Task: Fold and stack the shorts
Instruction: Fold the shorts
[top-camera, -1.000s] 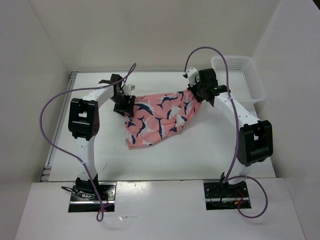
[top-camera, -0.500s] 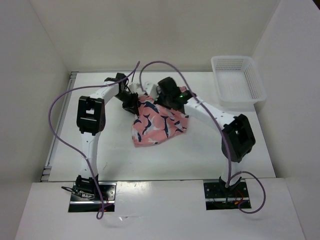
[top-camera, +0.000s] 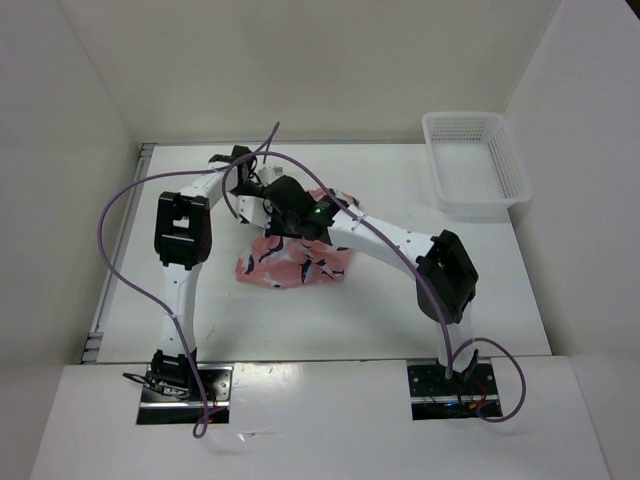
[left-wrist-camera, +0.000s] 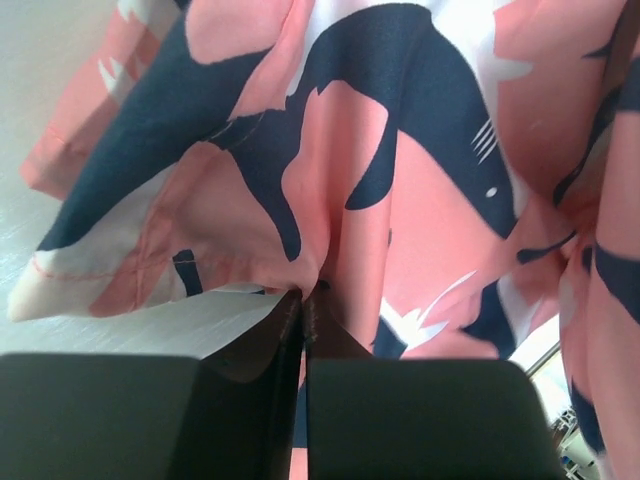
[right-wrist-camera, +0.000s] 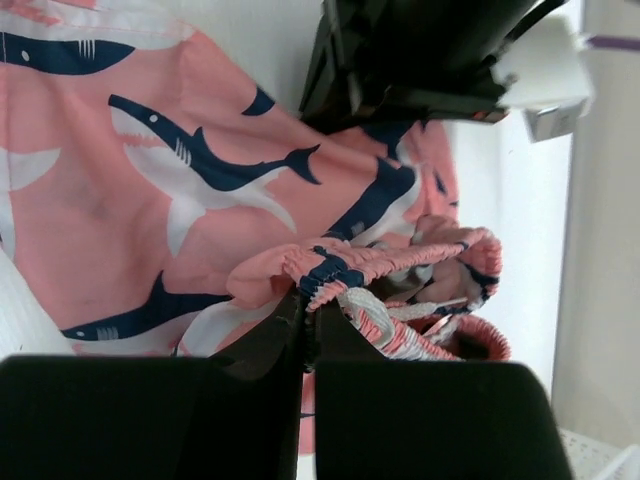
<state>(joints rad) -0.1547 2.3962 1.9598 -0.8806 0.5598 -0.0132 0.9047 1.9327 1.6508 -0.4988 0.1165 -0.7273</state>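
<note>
The salmon-pink shorts (top-camera: 285, 265) with navy-and-white sea animals lie bunched at the table's middle, partly under both arms. My left gripper (top-camera: 258, 205) is shut on a fold of the shorts (left-wrist-camera: 330, 180), its tips (left-wrist-camera: 305, 295) pinching the cloth near a hem. Reaching across from the right, my right gripper (top-camera: 283, 203) is shut on the elastic waistband (right-wrist-camera: 375, 262) of the shorts (right-wrist-camera: 120, 200), with the white drawstring (right-wrist-camera: 375, 315) beside its tips (right-wrist-camera: 308, 292). Both grippers sit close together over the shorts' far edge.
A white perforated basket (top-camera: 473, 160) stands at the table's back right corner. White walls close the table on the left, back and right. Purple cables (top-camera: 125, 205) loop above both arms. The left gripper's black body (right-wrist-camera: 420, 50) fills the top of the right wrist view.
My right gripper has carried the waistband leftward across the table to beside the left gripper, folding the shorts into a smaller heap. My left gripper has shut on the cloth.
</note>
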